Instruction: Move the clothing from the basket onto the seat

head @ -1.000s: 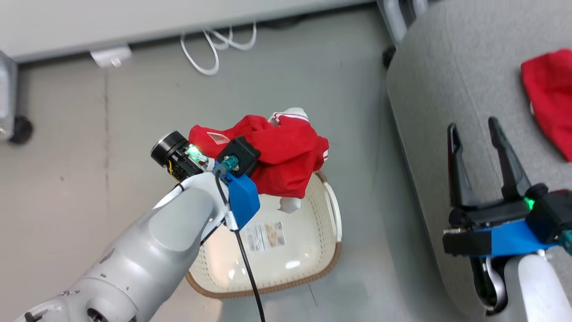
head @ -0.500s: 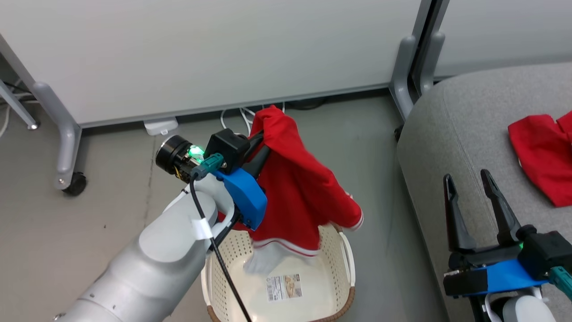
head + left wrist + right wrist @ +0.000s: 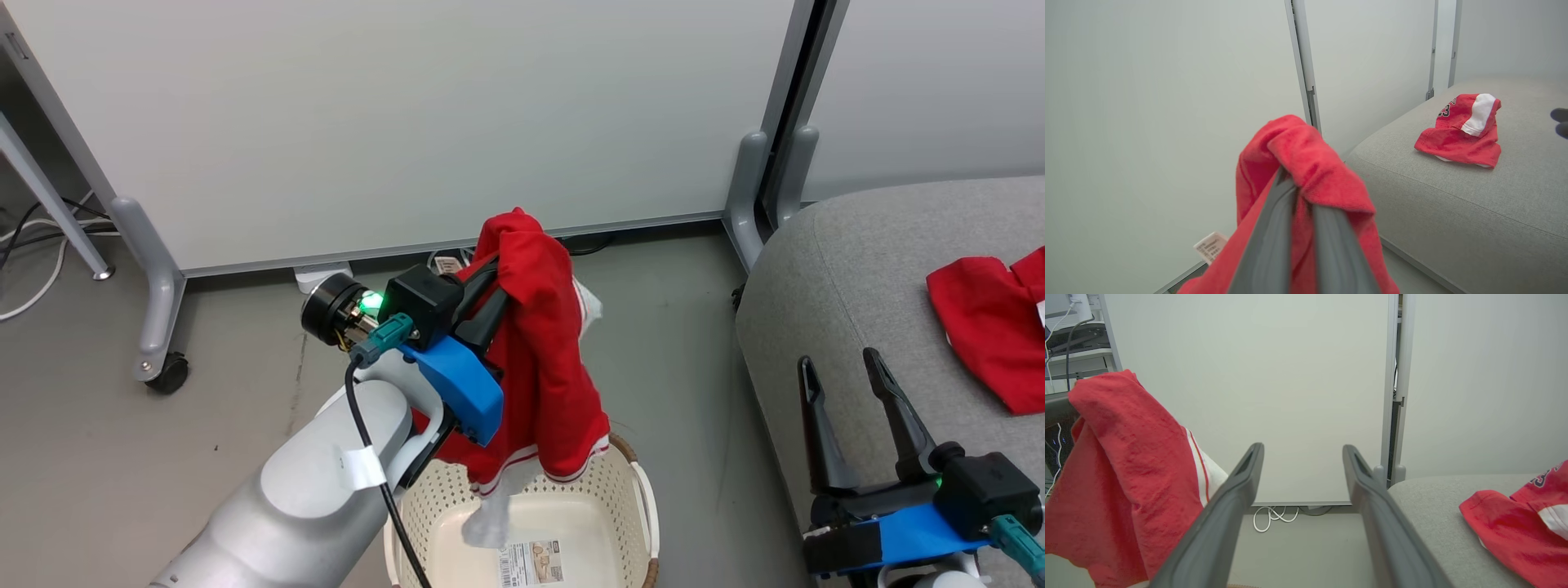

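**A:** so what's back there? just a big white partition panel (image 3: 408, 122) on grey legs, one caster wheel (image 3: 167, 374) showing at the left.

**B:** yep, plus a grey post (image 3: 788, 106) between it and the next panel, and white cables (image 3: 1276, 513) looped on the grey floor (image 3: 122, 457) underneath.

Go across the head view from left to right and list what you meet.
From the left: caster → held garment → partition foot → right gripper → other garment, lying on the seat.
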{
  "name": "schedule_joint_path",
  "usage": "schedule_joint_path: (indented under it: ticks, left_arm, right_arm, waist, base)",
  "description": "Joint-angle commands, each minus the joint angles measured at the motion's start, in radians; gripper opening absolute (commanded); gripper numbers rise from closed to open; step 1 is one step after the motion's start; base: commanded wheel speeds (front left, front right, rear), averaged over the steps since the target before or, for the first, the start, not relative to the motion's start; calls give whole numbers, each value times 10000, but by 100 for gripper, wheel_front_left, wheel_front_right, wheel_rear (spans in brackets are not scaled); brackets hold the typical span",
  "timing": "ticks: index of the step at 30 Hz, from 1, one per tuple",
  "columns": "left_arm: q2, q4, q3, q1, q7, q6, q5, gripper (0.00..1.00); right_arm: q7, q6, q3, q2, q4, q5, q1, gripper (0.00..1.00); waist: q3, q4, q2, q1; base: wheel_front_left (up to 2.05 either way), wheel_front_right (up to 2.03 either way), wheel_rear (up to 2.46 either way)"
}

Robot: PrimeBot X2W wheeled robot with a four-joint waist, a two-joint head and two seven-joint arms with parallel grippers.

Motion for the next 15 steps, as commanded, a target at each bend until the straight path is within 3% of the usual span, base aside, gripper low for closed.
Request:
schedule_joint_path:
  ticks: [1, 15]
  left_arm:
    - [31, -86, 70, 104, -45, 71, 49, 0]
    - [90, -522, -73, -35, -4, 119, 92, 0]
  right_arm:
    - [-38, 1, 25, 24, 22, 54, 152, 100]
    - [-38, 1, 817, -54, -87, 81, -235, 100]
  waist:
    - [-14, 9, -1, 1]
    - [-3, 30, -1, 1]
  base:
    - [0, 0, 0]
    - [0, 0, 0]
